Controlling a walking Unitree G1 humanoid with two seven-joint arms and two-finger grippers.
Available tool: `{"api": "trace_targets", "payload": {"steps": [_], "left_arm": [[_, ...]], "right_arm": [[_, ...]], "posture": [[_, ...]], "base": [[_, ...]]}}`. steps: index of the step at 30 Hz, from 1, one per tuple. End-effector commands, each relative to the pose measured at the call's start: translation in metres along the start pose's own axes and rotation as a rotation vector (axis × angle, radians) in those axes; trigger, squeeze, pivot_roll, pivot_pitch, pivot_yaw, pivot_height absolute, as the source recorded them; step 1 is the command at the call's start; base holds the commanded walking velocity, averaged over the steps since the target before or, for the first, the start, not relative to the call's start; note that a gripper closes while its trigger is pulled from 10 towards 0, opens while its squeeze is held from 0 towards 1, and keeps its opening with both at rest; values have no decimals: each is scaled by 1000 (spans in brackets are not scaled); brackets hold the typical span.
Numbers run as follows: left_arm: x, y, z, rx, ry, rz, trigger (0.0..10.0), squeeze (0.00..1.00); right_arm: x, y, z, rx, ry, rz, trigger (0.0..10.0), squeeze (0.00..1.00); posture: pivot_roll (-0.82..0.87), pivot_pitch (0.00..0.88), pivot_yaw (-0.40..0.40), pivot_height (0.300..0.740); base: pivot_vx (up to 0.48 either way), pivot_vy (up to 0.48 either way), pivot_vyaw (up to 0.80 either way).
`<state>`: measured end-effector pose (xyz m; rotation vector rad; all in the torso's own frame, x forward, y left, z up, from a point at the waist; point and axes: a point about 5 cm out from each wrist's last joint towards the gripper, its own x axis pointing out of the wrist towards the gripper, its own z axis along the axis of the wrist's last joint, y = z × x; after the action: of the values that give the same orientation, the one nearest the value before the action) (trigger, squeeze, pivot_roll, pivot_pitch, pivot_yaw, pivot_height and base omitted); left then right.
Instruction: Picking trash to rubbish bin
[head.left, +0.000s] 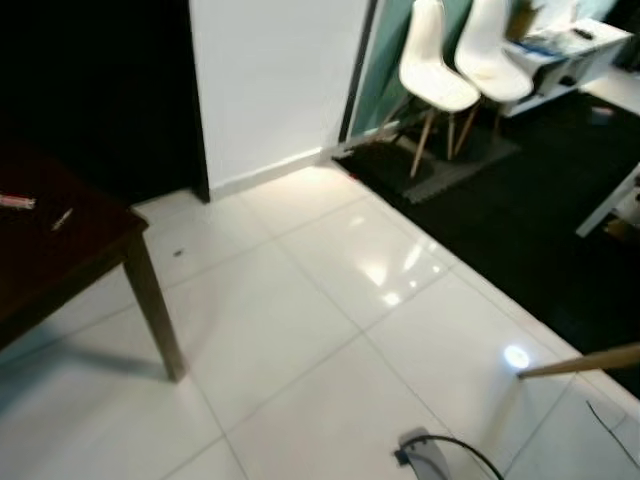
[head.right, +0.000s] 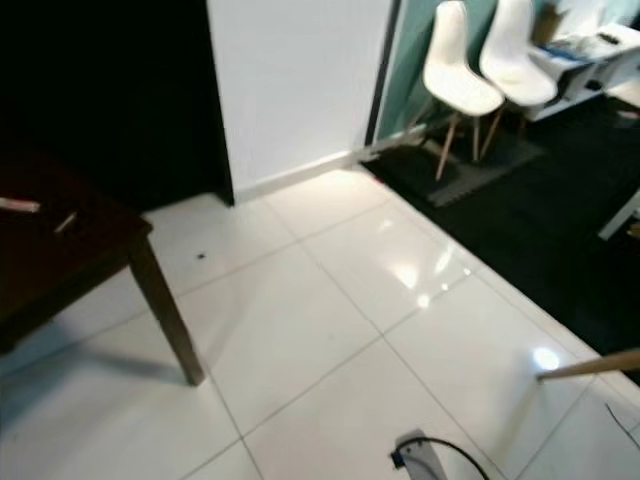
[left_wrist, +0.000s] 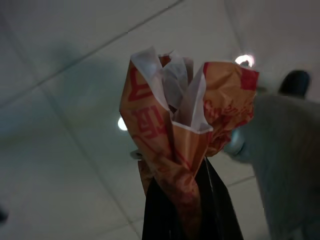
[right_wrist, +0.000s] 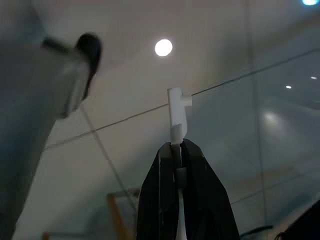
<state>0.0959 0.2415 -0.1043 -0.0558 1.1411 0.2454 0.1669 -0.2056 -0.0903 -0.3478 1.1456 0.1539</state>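
Head views looked down on glossy white floor tiles (head.left: 300, 330); a dark wooden table (head.left: 60, 250) stood at the left with two small items, too blurred to identify, on its top. Two white chairs (head.left: 465, 60) stood on a black carpet (head.left: 530, 220) at the upper right, beside a white wall (head.left: 270, 80). A wooden furniture leg entered from the right edge, and a black cable (head.left: 450, 450) lay near the bottom. Left wrist view: left gripper (left_wrist: 192, 207) pinched a crumpled orange-and-red paper wrapper (left_wrist: 180, 125), held above the tiles. Right wrist view: right gripper (right_wrist: 185, 200) was pressed together on a small white plastic piece (right_wrist: 177, 115), its T-shaped end sticking out past the fingertips.
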Motion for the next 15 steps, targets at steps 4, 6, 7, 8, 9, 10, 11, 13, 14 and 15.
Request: {"api": "trace_targets", "payload": {"steps": [4,6,7,8,9,10,11,13,14,15], "left_arm": [[-3,-4,-20,19,73,-9,10000,0],[-3,-6,-21,20,79,-15,10000,0],[-3,-6,-21,20,79,-15,10000,0],[-3,-6,-21,26,82,-19,10000,0],[-3,-6,-21,31,84,-22,10000,0],[-2,-7,-21,32,84,-25,10000,0],[-2,-7,-21,32,84,-27,10000,0],[-2,-9,-21,30,82,-30,10000,0],[-2,-10,-21,29,81,-31,10000,0],[-2,-10,-21,29,81,-31,10000,0]], "right_arm": [[0,5,-8,9,20,10,10000,0],[0,3,-8,7,21,4,10000,0],[0,3,-8,7,21,4,10000,0],[0,2,-8,6,21,3,10000,0],[0,2,-8,5,21,3,10000,0],[0,2,-8,4,21,2,10000,0],[0,1,-9,2,22,2,10000,0],[0,1,-9,-2,23,1,10000,0],[0,1,-9,-3,23,0,10000,0],[0,1,-9,-3,23,0,10000,0]], "posture": [[163,80,-89,740],[159,74,-94,740],[159,74,-94,740],[158,73,-96,740],[159,71,-98,740],[159,71,-98,740],[159,71,-98,740],[159,65,-100,740],[159,65,-100,740],[159,65,-100,740]], "base": [[0,0,-797],[0,0,-800],[0,0,-800],[0,0,-800],[0,0,-800],[0,0,-788],[0,0,-800],[0,0,-800],[0,0,-800],[0,0,-800]]}}
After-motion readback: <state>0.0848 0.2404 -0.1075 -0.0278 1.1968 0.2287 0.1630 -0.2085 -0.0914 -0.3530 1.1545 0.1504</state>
